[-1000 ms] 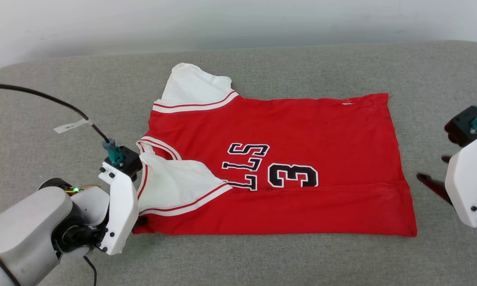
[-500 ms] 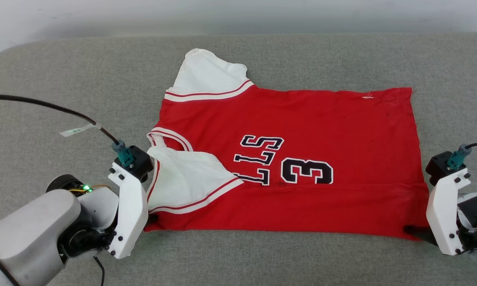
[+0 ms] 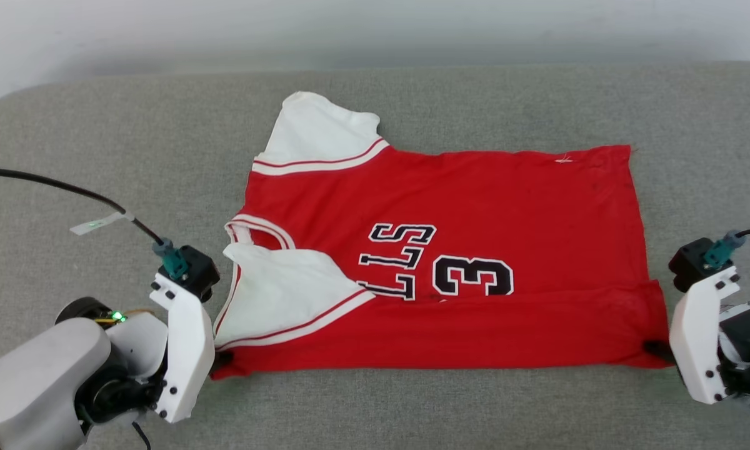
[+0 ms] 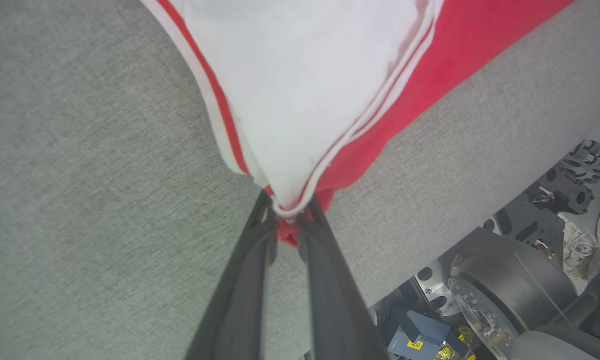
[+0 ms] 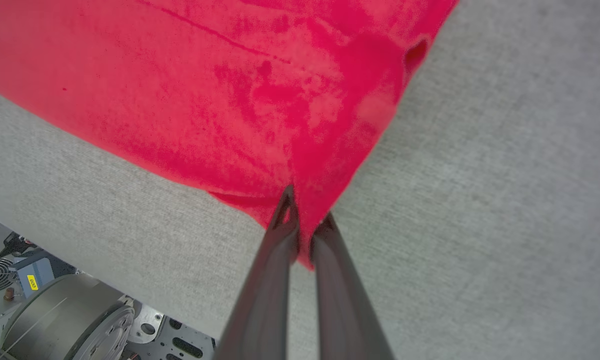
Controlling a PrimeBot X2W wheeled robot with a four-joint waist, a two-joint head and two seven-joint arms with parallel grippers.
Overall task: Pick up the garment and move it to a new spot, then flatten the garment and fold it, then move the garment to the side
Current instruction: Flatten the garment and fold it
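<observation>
2 pincers grip the garment [image 3: 475, 206], 1 at each near corner. It lies spread flat on the grey cloth-covered bench [image 3: 100, 144], about midway across, with the collar toward the robot's left and the hem toward its right.

The near white sleeve is folded in over the red front and hides part of the black lettering, so that a few letters and the numeral 3 show. The far white sleeve lies open on the bench, pointing toward the pale wall [image 3: 375, 25].

The left pincer [image 3: 222, 359] sits at the near collar-side corner. In the left wrist view [image 4: 286, 220] its dark fingers [image 4: 250, 280] stand narrow and nearly together, pinching a bunched point of cloth [image 4: 305, 75] where white sleeve, striped trim and red body meet. A black cable [image 3: 69, 187] with a white tag runs to that wrist.

The right pincer [image 3: 653, 347] sits at the near hem-side corner. In the right wrist view [image 5: 305, 227] its fingers [image 5: 275, 280] are closed narrow on the red corner [image 5: 205, 90], and a tip of cloth pokes down between them. The fabric creases upward from the grip.
</observation>
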